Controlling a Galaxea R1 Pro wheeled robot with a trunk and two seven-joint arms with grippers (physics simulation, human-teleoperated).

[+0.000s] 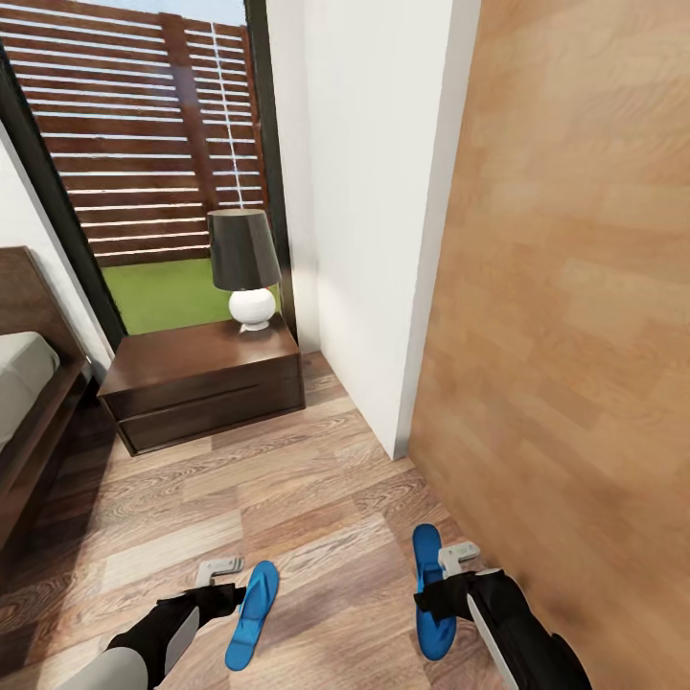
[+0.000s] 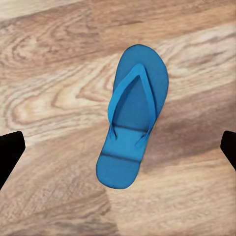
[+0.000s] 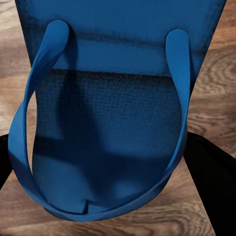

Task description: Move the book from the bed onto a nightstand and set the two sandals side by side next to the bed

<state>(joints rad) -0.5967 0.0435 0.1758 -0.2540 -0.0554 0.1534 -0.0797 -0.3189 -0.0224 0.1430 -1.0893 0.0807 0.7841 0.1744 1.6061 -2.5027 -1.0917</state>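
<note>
Sandals: left sandal (image 1: 252,615) just inboard of left gripper (image 1: 219,568), fingers spread, toe forward | right sandal (image 1: 432,590) between right gripper (image 1: 458,556) fingers, grip unclear | well apart

- Two sandals, the left sandal (image 1: 252,615) and the right sandal (image 1: 430,589), are showing bright blue, straps included.
- The floor (image 1: 287,489) is showing brown wood grain.
- The nightstand (image 1: 203,380) is looking dark brown.
- The lamp (image 1: 245,269) is wearing a dark, perhaps black, shade over a white base.
- The bed (image 1: 24,402) is showing pale grey on dark brown.
</note>
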